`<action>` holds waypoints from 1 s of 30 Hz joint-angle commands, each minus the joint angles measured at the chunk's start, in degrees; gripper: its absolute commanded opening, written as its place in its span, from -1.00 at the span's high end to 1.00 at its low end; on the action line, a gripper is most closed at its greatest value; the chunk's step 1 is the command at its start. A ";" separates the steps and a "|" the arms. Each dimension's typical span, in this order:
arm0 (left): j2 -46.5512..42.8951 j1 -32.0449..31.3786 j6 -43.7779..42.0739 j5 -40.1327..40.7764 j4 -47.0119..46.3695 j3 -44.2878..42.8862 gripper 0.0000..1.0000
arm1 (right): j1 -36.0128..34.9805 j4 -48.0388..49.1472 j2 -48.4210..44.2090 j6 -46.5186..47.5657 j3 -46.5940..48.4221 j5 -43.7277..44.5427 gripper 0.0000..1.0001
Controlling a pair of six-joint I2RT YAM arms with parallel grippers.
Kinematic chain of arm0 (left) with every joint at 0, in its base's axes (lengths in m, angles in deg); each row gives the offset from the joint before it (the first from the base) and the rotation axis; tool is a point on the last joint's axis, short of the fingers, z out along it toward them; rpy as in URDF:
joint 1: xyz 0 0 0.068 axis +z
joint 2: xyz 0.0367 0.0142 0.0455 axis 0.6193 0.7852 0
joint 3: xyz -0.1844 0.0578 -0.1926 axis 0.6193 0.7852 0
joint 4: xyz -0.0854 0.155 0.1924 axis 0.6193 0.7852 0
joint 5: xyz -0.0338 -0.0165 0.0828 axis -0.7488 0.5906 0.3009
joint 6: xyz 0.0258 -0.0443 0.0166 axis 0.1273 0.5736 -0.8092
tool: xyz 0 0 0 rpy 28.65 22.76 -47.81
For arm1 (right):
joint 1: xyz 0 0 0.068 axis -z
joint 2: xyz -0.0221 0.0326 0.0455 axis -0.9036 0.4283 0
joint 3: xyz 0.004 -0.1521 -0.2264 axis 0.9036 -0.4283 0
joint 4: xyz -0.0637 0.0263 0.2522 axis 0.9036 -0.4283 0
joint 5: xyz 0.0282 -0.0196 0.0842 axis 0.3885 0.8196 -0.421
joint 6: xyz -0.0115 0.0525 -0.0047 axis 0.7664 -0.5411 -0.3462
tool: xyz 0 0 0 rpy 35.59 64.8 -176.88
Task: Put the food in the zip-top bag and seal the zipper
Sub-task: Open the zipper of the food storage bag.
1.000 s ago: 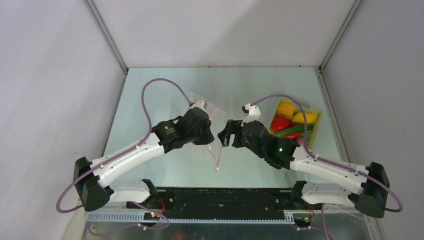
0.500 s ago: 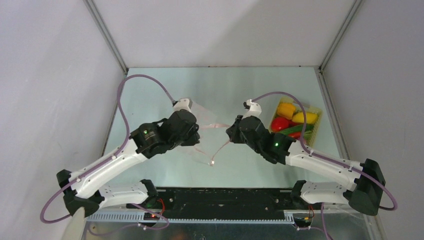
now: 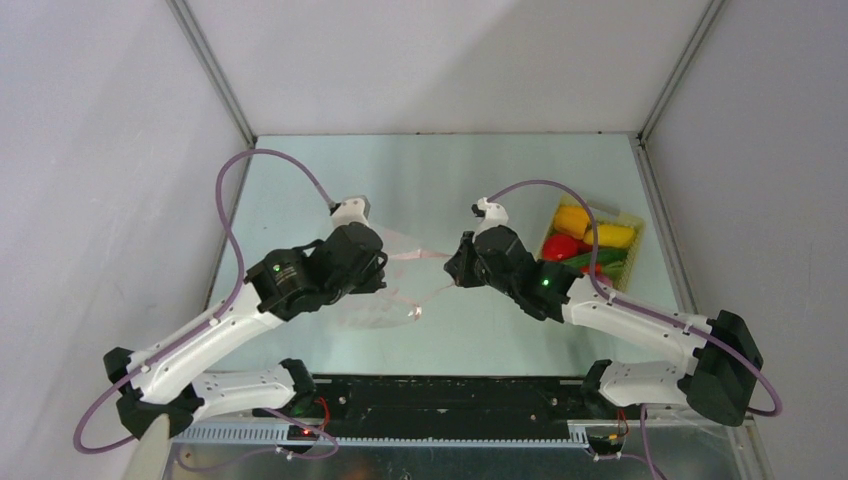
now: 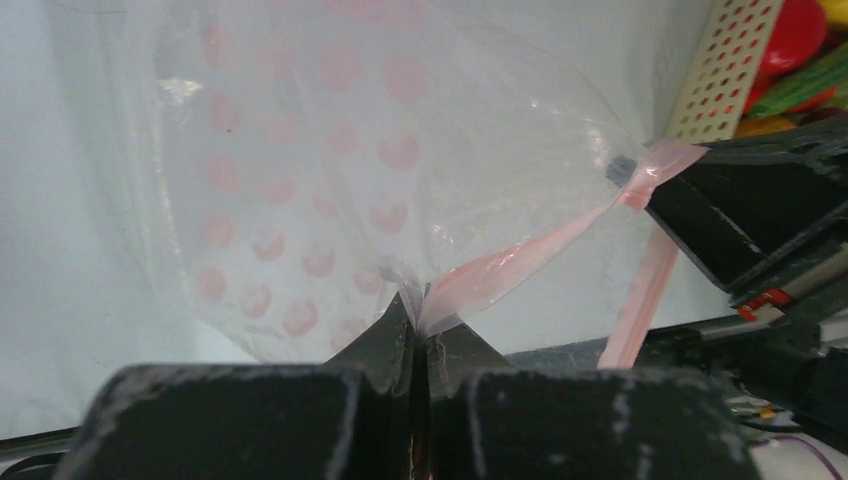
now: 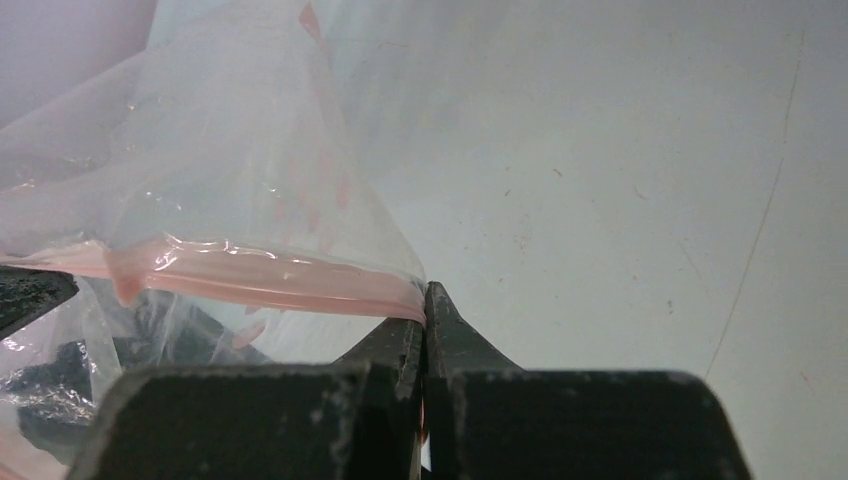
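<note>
Slippage is the risk: left gripper (image 4: 415,318) and right gripper (image 5: 424,305) each pinch only a thin edge of the zipper (image 5: 260,280) on the zip-top bag (image 4: 330,150); pulling apart could tug the floppy film free.

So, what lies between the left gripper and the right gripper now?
The zipper of the zip-top bag spans that gap, pinched at either end by the left gripper and the right gripper. The top view shows it best.
</note>
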 commanded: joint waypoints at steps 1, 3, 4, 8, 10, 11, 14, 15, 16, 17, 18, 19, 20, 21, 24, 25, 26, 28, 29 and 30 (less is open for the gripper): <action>4.28 0.90 -2.13 6.57 5.49 -2.44 0.89 | 2.52 -3.87 0.81 2.82 -0.86 4.14 1.00; 6.77 0.92 -1.90 8.80 8.91 -4.01 0.89 | 3.46 -5.08 0.55 3.08 -0.84 5.03 1.00; 7.43 0.88 -1.83 10.25 9.79 -4.41 0.89 | 4.49 -5.47 0.41 3.58 -0.82 5.60 1.00; 10.62 0.93 -3.42 11.81 12.40 -5.29 0.78 | 7.65 -6.33 -0.91 10.21 -0.80 3.31 1.00; 11.00 0.92 -4.82 11.43 11.92 -4.61 0.72 | 8.23 -6.73 -2.01 14.10 -0.79 2.47 1.00; 10.99 0.93 -6.02 10.46 10.68 -3.67 0.71 | 8.23 -6.80 -2.41 16.40 -0.79 2.32 1.00; 10.48 0.89 -8.24 7.08 6.85 -1.56 0.72 | 8.20 -6.81 -3.79 18.98 -0.83 1.18 1.00; 10.38 0.86 -8.76 5.95 5.50 -0.97 0.81 | 8.17 -6.69 -3.95 19.86 -0.80 0.97 1.00; 10.20 0.91 -8.82 5.67 4.97 -0.70 0.88 | 8.08 -6.67 -4.26 20.02 -0.79 0.50 1.00; 10.11 0.92 -8.69 5.38 3.99 -0.31 0.97 | 8.07 -6.43 -4.37 20.38 -0.79 0.06 1.00; 9.95 0.93 -8.61 5.12 3.47 -0.19 0.98 | 7.81 -6.23 -4.56 20.41 -0.83 -0.93 1.00; 9.81 0.93 -8.59 3.92 1.86 -0.06 1.00 | 7.67 -5.53 -4.56 20.33 -0.81 -2.26 0.96; 9.59 0.89 -8.82 2.90 -0.21 -0.02 1.00 | 7.27 -5.08 -4.85 20.34 -0.80 -3.08 0.87; 9.45 0.92 -9.26 1.14 -1.23 -0.03 1.00 | 7.05 -3.84 -5.06 20.13 -0.79 -4.60 0.61; 8.87 0.91 -8.87 -0.02 -5.11 -0.41 1.00 | 5.92 -2.65 -7.22 20.17 0.02 -7.87 0.04; 8.83 0.90 -8.78 0.02 -5.39 -1.01 1.00 | 5.74 -3.37 -7.91 20.09 0.54 -7.97 -0.22; 8.84 0.92 -8.41 0.33 -5.45 -1.42 1.00 | 5.71 -4.88 -9.68 19.78 1.63 -7.56 -0.38; 8.80 0.93 -8.02 2.63 -5.37 -2.88 1.00 | 6.02 -6.26 -13.63 18.14 2.20 -4.85 -0.89; 8.79 0.91 -7.96 3.22 -5.30 -3.15 1.00 | 6.60 -6.50 -16.83 17.54 2.16 -3.21 -0.96; 8.83 0.96 -8.01 4.15 -5.43 -3.63 1.00 | 7.02 -6.87 -18.34 16.00 1.66 -2.68 -0.98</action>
